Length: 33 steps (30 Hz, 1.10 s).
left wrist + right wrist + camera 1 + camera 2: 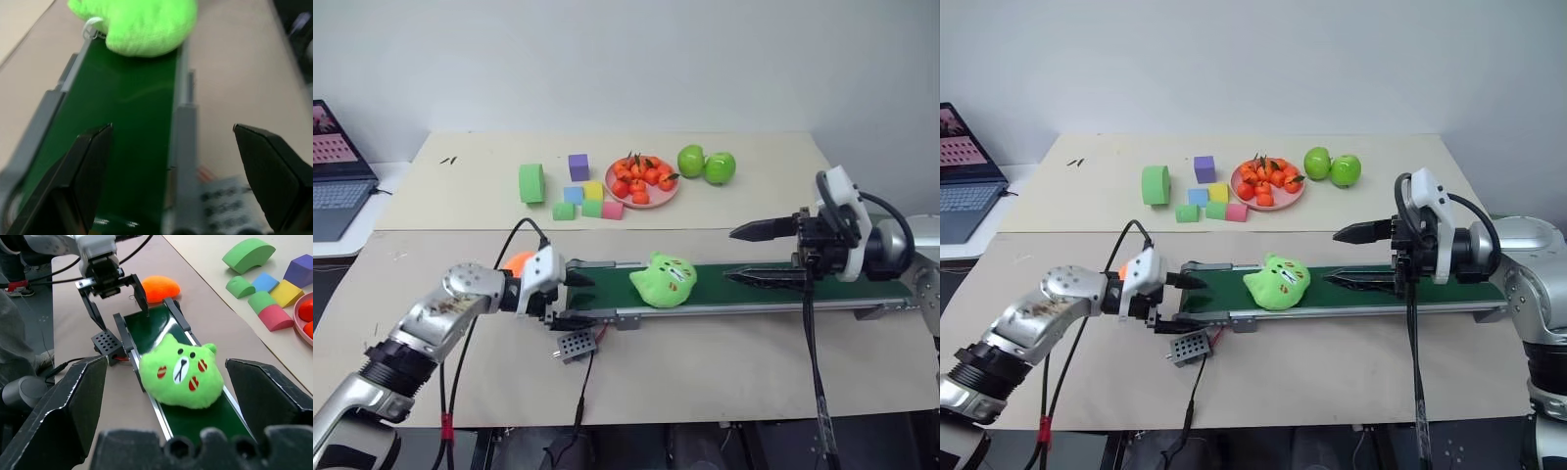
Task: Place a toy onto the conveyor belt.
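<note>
Beige bench (705,377) is crossed by the conveyor belt (764,284), on which the toy (664,280) is seen lying, face up. At its 9 o'clock the left gripper (576,300) is held with fingers spread, empty. At 3 o'clock, the right gripper (736,257) is likewise spread, empty.

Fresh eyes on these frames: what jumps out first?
The lime-green plush toy lying on the dark-green conveyor belt mid-table, with no fingers on it. The left gripper sits open at the belt's left end, and the right gripper is open over its right part, both pointing at the toy. Behind, a pink plate of small oranges with two green apples beside it catches the eye.
</note>
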Motion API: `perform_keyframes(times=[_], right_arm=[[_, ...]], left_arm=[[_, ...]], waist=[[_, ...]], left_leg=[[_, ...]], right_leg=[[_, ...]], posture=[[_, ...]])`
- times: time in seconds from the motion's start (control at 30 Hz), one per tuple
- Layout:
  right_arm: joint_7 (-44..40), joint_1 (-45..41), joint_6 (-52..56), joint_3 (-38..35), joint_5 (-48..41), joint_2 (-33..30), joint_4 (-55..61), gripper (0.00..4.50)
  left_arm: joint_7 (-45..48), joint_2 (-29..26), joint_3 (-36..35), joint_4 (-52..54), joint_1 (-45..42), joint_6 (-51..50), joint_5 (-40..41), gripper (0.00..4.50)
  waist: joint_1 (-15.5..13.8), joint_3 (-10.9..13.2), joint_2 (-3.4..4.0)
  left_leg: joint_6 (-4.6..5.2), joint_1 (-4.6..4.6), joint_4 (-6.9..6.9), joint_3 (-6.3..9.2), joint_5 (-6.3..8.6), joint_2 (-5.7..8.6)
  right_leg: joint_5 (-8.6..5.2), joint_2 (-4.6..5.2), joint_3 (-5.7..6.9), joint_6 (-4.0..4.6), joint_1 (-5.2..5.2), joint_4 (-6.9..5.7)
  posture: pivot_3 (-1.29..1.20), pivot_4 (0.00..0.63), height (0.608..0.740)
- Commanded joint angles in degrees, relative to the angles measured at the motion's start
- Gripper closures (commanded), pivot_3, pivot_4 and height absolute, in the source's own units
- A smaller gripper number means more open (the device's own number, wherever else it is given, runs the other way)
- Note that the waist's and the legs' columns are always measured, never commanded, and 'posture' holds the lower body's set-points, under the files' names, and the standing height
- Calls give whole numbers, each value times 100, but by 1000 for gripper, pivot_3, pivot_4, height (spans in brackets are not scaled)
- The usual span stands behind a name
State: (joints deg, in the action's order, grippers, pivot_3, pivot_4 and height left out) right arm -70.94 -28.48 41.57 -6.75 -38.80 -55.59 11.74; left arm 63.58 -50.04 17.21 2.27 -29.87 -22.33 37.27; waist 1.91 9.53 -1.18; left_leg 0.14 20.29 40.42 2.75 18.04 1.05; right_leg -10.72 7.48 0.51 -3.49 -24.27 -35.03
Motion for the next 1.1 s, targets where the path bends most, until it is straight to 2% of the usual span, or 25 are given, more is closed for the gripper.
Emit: perform_keyframes(times=[0.03, 0.3, 0.6, 1.1], right_arm=[[-14, -80, -155, -204, 9, -114, 64, 0], [-12, -40, -90, -301, -17, -200, 128, 0], [102, 230, -150, -600, 6, -393, 233, 0], [223, 139, -390, -514, 74, -285, 138, 0]], left_arm=[[-68, 124, -653, 268, -512, -671, 351, 278], [499, -99, -1131, 647, -865, -1633, 637, 278], [839, -540, -1451, 157, -840, -1562, 64, 278], [314, -148, -1962, 449, -1055, -2210, 277, 278]], waist=[[-34, 0, 0], [-65, 2, 0], [-103, 3, 0], [-106, 6, -4]], left_leg=[[0, -2, 0, -1, 0, 0], [0, 8, -2, -7, 0, 3], [0, 4, -2, -9, 0, 3], [0, 6, -2, -8, 0, 2]], right_leg=[[0, 0, 0, 0, 1, 2], [0, -1, -4, 1, -5, 3], [-1, -1, -3, 4, -2, 5], [-1, -1, -3, 4, -2, 3]], posture=[[0, 150, 738], [0, 150, 738], [0, 150, 738], [0, 150, 738]])
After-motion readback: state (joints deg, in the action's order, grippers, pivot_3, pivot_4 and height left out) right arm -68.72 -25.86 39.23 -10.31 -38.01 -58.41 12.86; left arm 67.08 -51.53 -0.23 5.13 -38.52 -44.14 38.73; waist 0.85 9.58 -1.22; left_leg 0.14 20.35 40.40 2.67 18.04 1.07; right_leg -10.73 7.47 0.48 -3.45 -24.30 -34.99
